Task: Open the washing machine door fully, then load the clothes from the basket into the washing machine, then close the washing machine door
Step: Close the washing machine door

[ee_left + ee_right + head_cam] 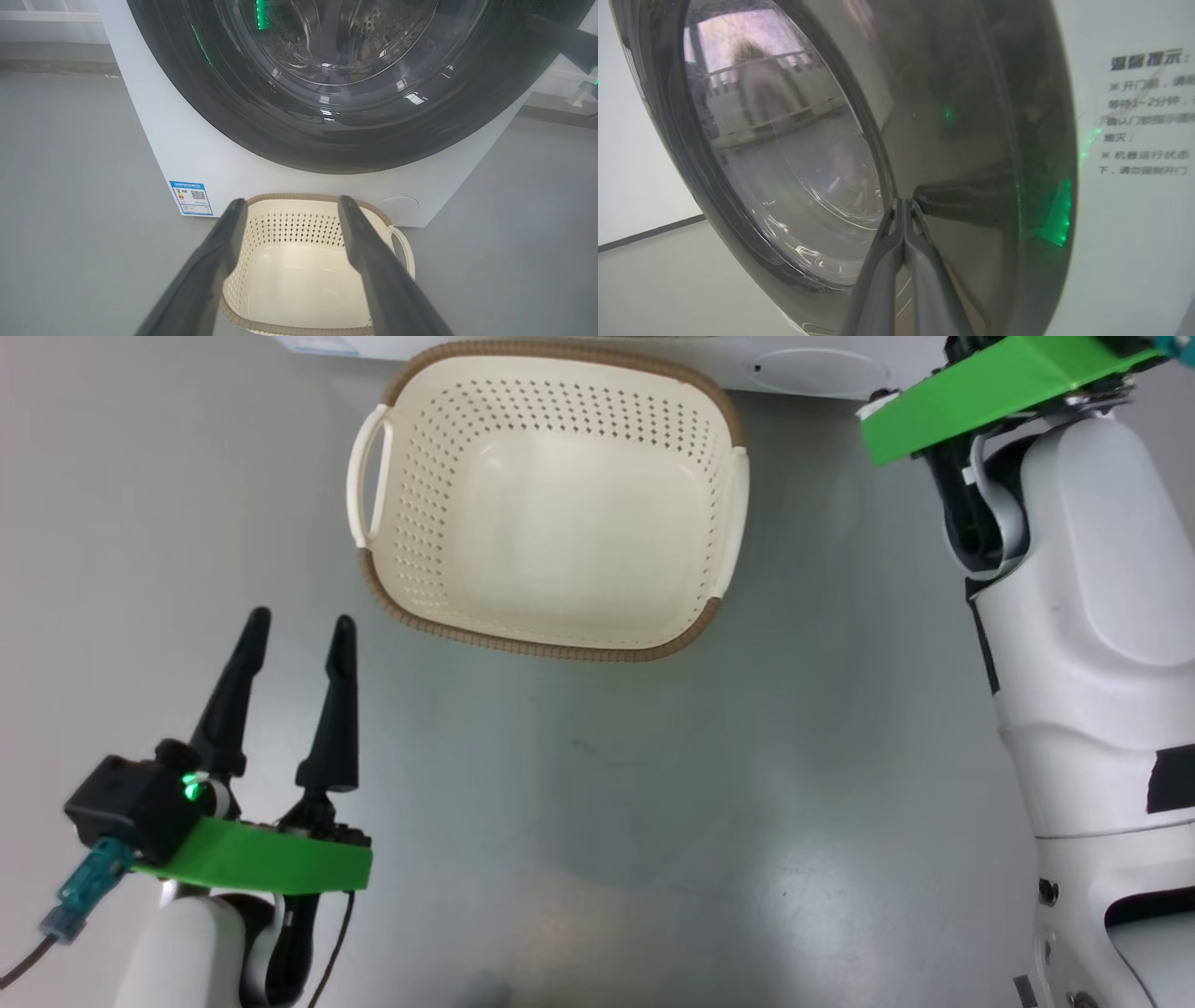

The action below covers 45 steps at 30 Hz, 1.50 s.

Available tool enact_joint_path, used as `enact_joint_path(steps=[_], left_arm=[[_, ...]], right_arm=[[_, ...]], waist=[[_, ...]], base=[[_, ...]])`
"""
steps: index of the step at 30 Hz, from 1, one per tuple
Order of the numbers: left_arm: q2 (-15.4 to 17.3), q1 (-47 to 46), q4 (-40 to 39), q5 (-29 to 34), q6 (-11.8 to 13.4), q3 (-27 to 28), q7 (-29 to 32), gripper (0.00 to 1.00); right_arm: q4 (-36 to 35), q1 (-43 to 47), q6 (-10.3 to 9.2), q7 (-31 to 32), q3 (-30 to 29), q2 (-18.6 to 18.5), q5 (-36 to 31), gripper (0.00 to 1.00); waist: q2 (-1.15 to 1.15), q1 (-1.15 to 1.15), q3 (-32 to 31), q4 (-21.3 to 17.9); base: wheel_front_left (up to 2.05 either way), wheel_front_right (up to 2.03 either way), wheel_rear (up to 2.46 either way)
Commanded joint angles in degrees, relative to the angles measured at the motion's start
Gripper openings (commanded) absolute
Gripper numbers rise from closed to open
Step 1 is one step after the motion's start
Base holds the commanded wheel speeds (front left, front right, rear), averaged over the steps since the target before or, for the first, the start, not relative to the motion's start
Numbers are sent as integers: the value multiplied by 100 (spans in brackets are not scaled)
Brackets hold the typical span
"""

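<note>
Right gripper (pixel 903 201) is pinched tight with nothing between the fingers, its tips set as one blunt point against the black rim of the door (pixel 971 140). That's a pusher, not a grabber, by the look of it. The door sits flat against the white washing machine (pixel 187 154), so I read this as the closing push. The basket (pixel 551 649) stands on the floor at the machine's foot, empty, which fits loading being done. Left gripper (pixel 302 616) hovers well above the basket's level and back from it, fingers spread wide, carrying nothing, clear of the door.
</note>
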Motion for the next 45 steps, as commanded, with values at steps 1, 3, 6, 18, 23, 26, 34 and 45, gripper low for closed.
enact_joint_path(steps=[1, 3, 6, 18, 23, 26, 34, 45], left_arm=[[153, -48, -91, -64, -14, 151, -36, 100], [153, -70, -80, -78, -14, 125, -36, 100], [158, -90, -69, -97, -14, 120, -36, 100], [181, -95, -36, -129, -14, 130, -36, 100], [215, -74, -52, -152, -14, 96, -36, 100], [224, -76, -62, -164, -14, 81, -36, 100], [215, -86, -55, -164, -14, 97, -36, 100], [211, 27, -39, -65, -14, 284, -36, 100]], right_arm=[[-88, -129, 2, -25, -8, 153, 10, 0], [-28, -215, 2, -25, -62, 153, -24, 0], [51, -319, 2, -25, -108, 153, -96, 0], [371, -384, 2, -25, -157, 153, -330, 0], [529, -494, 2, -25, -338, 132, -407, 0], [615, -573, 2, -25, -398, 134, -456, 0], [728, -704, 2, -25, -523, 134, -548, 0], [335, 247, 2, -25, 69, 146, -36, 0]], waist=[[0, 0, 40, 91], [0, 0, 38, 121], [0, 0, 35, 136], [0, 0, -82, 75], [0, 0, -86, 96], [0, 0, -50, 119], [0, 0, -59, 180], [0, 0, -575, -99]], base=[[0, 0, 0], [0, 0, 0], [0, 0, 0], [0, 0, 0], [0, 0, 0], [0, 0, 0], [0, 0, 0], [0, 0, 0]])
